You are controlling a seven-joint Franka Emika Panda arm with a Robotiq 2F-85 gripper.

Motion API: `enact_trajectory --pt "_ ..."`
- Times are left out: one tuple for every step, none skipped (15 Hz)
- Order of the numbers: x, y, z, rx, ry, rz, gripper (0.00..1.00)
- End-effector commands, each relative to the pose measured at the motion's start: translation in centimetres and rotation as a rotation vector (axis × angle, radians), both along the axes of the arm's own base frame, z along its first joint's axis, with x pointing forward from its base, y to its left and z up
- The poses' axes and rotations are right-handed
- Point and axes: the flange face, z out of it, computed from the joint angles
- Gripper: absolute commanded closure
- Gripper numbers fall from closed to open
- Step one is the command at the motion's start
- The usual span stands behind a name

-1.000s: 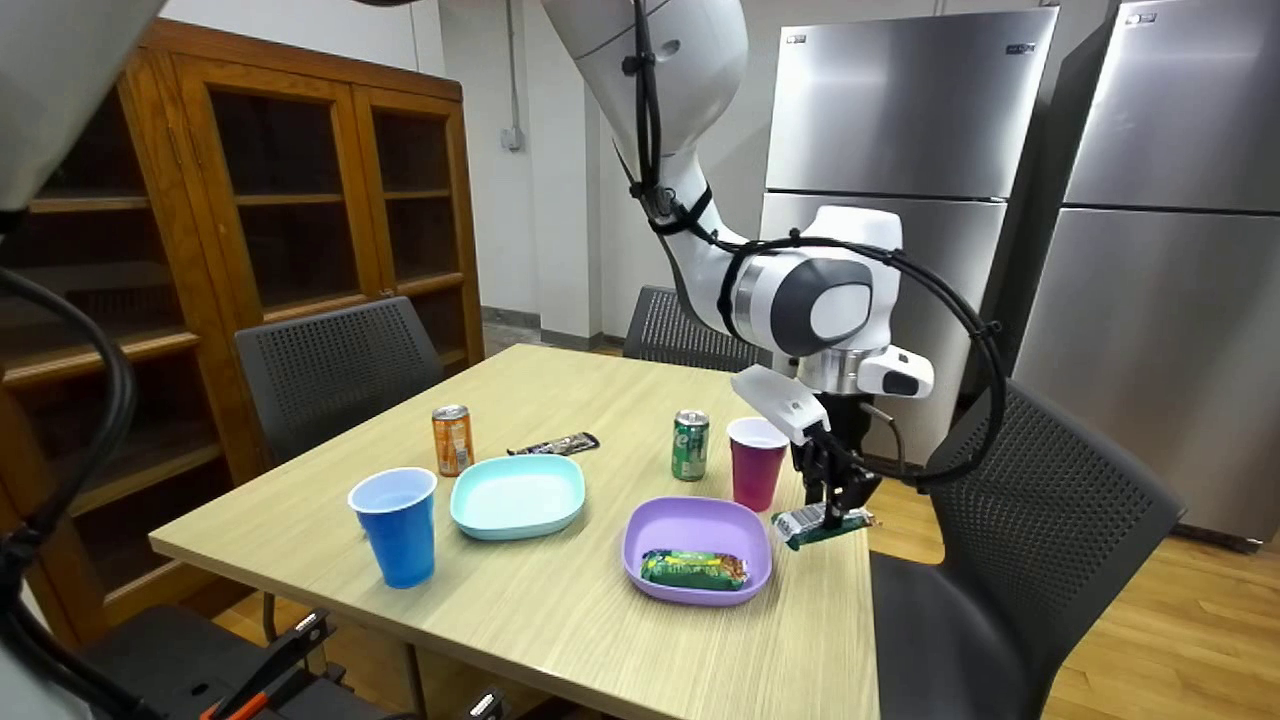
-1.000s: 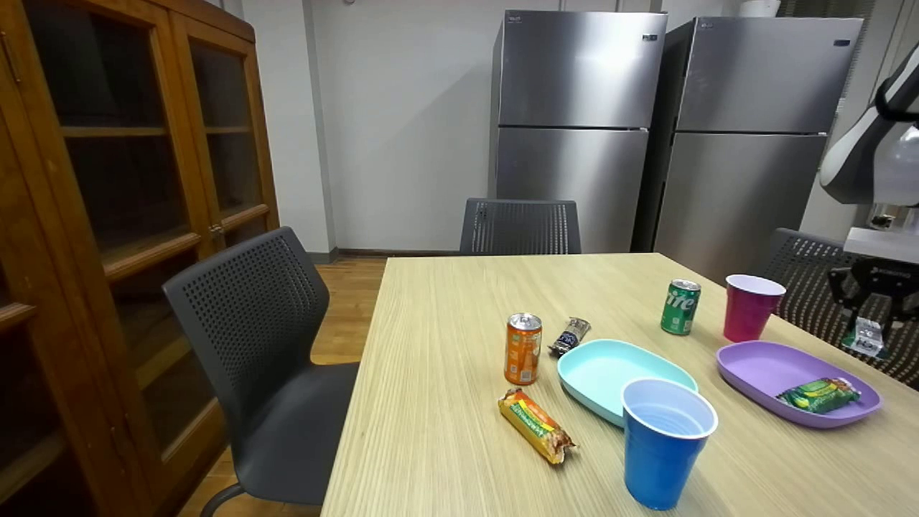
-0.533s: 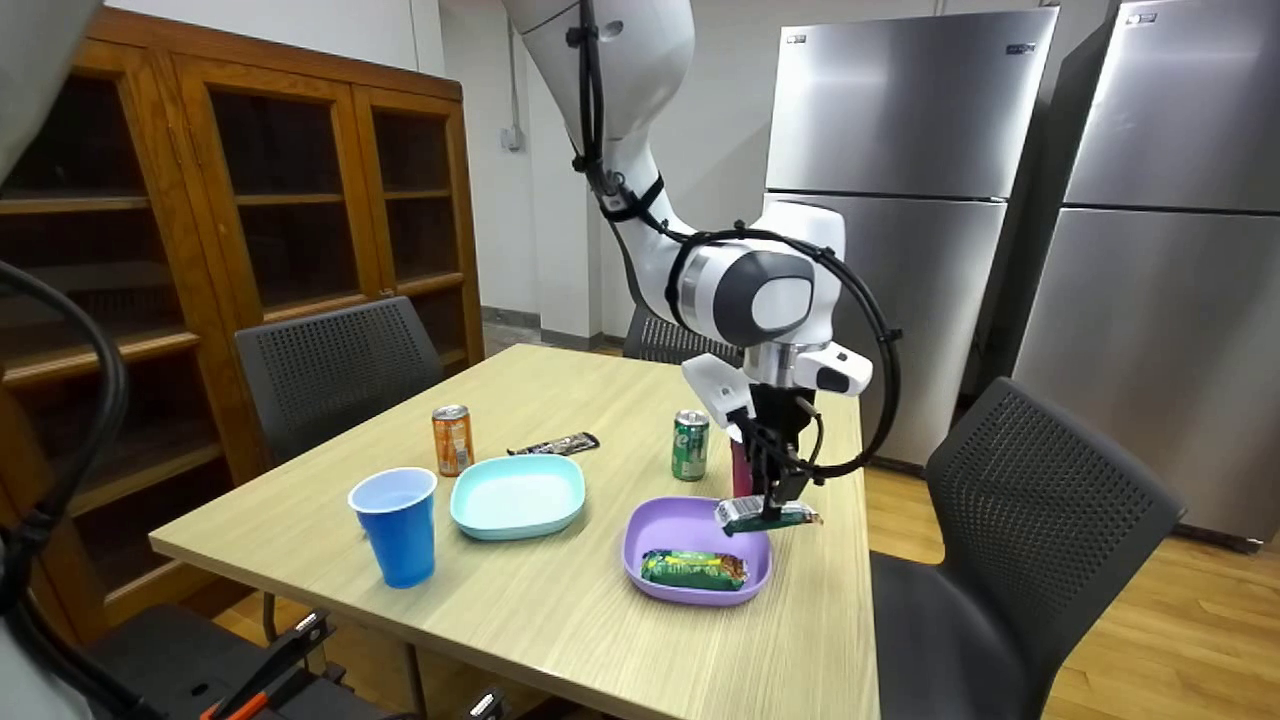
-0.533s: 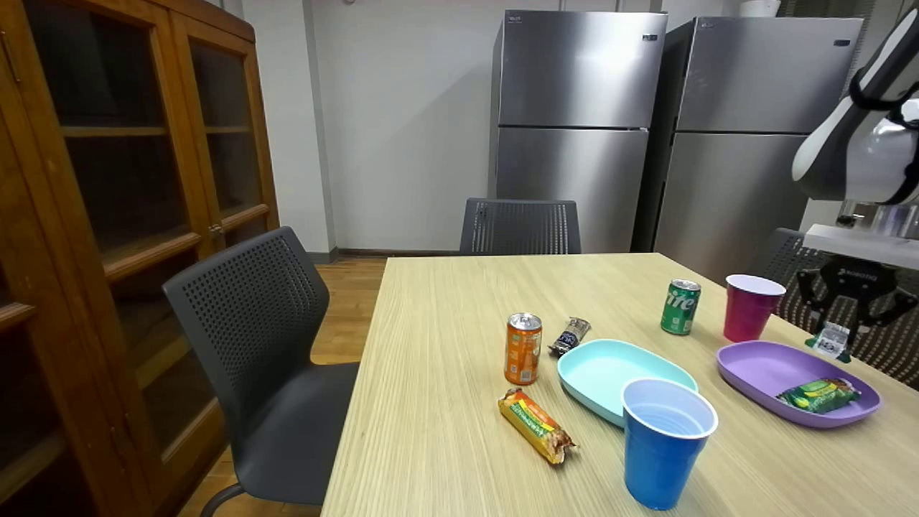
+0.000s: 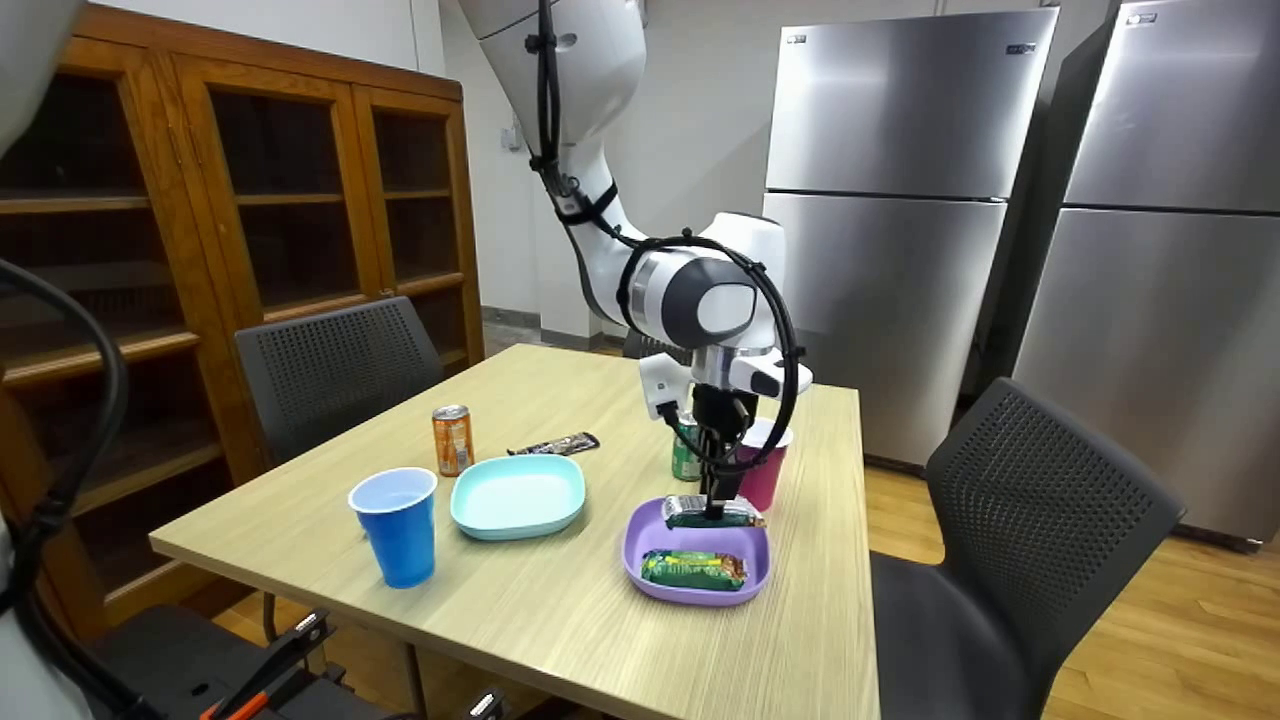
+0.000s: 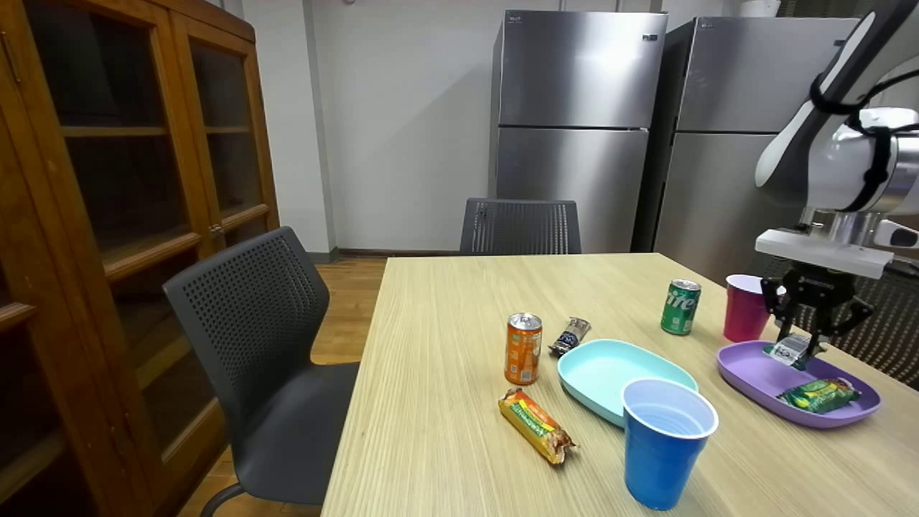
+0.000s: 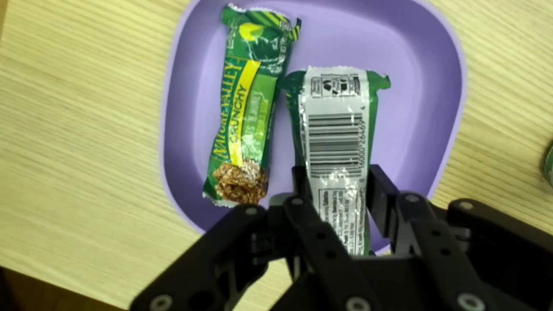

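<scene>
Apparently placing: gripper pinches green snack bar over purple plate; lower next, Nature Valley bar at its wrist-view ten o'clock.

The pale wood-grained bench carried an orange can, a yellow-wrapped bar, a dark-wrapped bar, a turquoise tray, a blue cup, a green can, a magenta cup and a purple tray.

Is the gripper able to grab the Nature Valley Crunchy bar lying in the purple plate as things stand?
Probably not: the gripper is shut on another green-wrapped bar, over the purple plate. Otherwise the way looks free; nothing seems to lie on the Nature Valley Crunchy bar.
</scene>
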Motion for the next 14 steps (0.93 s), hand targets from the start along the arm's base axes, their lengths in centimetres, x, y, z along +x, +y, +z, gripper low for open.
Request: enact_trajectory --pt "-0.2 1.8 0.2 0.019 0.009 -0.087 0.88" --pt "-0.2 2.1 0.0 0.022 0.013 -0.107 0.88" --pt "-0.1 2.3 -0.1 0.020 0.013 -0.131 0.88" --pt "-0.1 2.4 -0.3 0.013 0.015 -0.158 0.88" --pt "0.0 2.5 -0.4 -0.001 0.023 -0.184 0.88" --pt "0.0 2.5 -0.5 -0.005 0.028 -0.207 0.88" --pt "0.0 2.4 -0.6 -0.011 0.029 -0.231 0.88" --pt "0.0 2.4 -0.8 -0.016 0.030 -0.247 0.88" --pt "0.0 2.4 -0.9 -0.023 0.035 -0.250 0.88" --pt "-0.1 2.4 -1.1 -0.026 0.036 -0.256 0.88" --pt "-0.1 2.4 -1.3 -0.029 0.034 -0.258 0.88" --pt "-0.1 2.4 -1.5 -0.032 0.032 -0.257 0.88" --pt "-0.1 2.5 -2.0 -0.040 0.031 -0.245 0.88" --pt "-0.1 2.6 -2.2 -0.042 0.033 -0.241 0.88"
